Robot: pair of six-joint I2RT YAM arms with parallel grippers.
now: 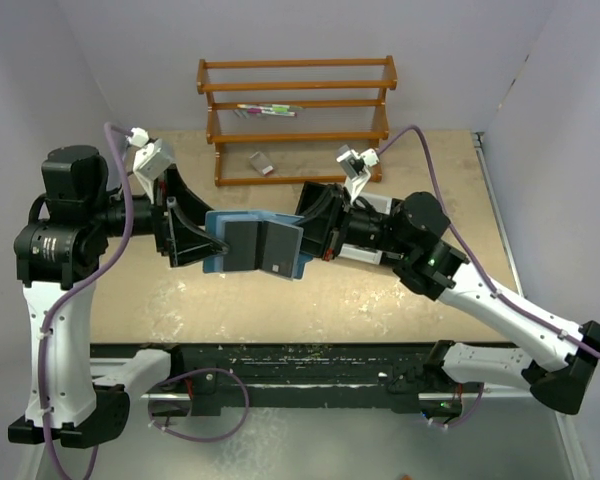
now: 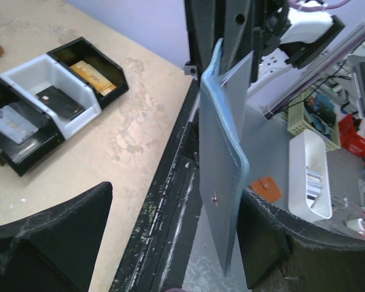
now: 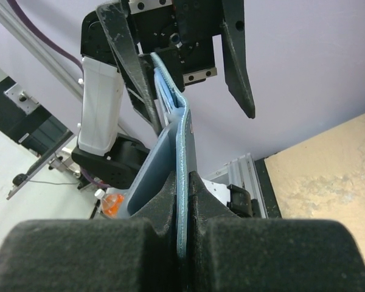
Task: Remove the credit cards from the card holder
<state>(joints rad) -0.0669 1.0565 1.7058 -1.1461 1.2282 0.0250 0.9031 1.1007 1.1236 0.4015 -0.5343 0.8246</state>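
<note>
Couldn't read any writing. The pale grey plastic card point(image 2: 12, 125) in the nearest slot of the black three-compartment tray point(image 2: 24, 161) has marks on it, but they're too small to make out. The tray's white middle bin holds a flat black card point(image 2: 59, 100), and the far slot has an orange-brown item point(image 2: 91, 74). The tray sits on the beige counter point(image 2: 128, 134). The soft teal-blue folding card holder point(image 2: 222, 170) is up in the air between the arms, opened, with its little metal snap stud point(image 2: 215, 198) showing. There are dark grey panels inside; can't tell if they're cards or pockets. Its edge is pinched tight in the right end effector point(image 3: 184, 194), while the left end effector point(image 2: 176, 201) is spread wide, one finger alongside the holder.
</note>
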